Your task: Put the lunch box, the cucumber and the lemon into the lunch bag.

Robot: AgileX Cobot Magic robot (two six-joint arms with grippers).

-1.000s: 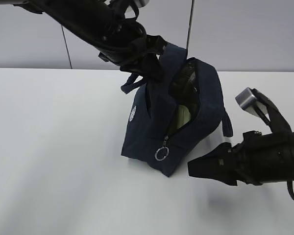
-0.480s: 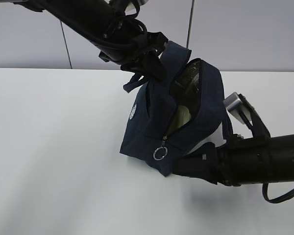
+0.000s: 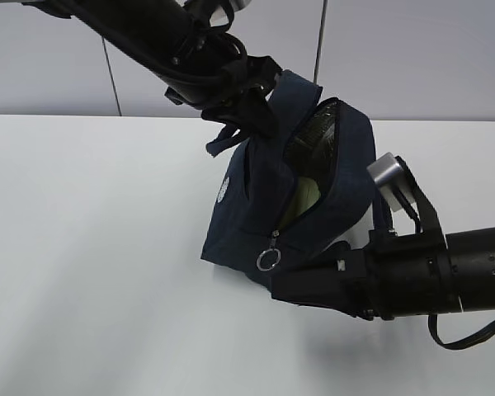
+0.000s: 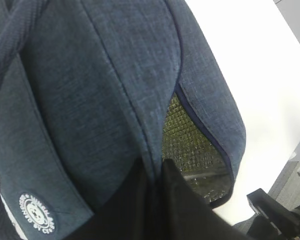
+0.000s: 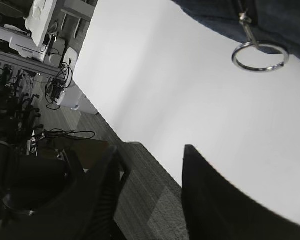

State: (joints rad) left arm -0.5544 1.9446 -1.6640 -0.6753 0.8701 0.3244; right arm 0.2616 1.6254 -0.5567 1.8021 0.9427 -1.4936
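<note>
The navy lunch bag [image 3: 330, 206] stands tilted on the white table, its zipper open along the front. My left gripper [image 3: 249, 103] is shut on the bag's top fabric [image 4: 115, 100] and holds it up, with the black fingers [image 4: 175, 200] pinching a fold. A pale green patch in the opening is the lunch box [image 3: 308, 196] lid. The cucumber and the lemon are hidden. My right gripper [image 3: 282, 289] lies low beside the bag's front corner, just below the silver ring pull [image 3: 268, 261]. In the right wrist view the right gripper [image 5: 151, 150] is open with nothing between its fingers, and the ring pull [image 5: 260, 55] hangs ahead of it.
The white table [image 3: 91, 247] stretches left of the bag. Its near edge [image 5: 140, 145] drops to grey floor with cables and equipment. A loop handle [image 3: 223, 140] hangs off the bag's left side. Quilted foil lining [image 4: 190, 145] shows under the lifted flap.
My right gripper has moved left above the table up to the bag's lower front corner, under the ring pull, its jaws narrowing a little. The left gripper keeps its hold on the bag.
</note>
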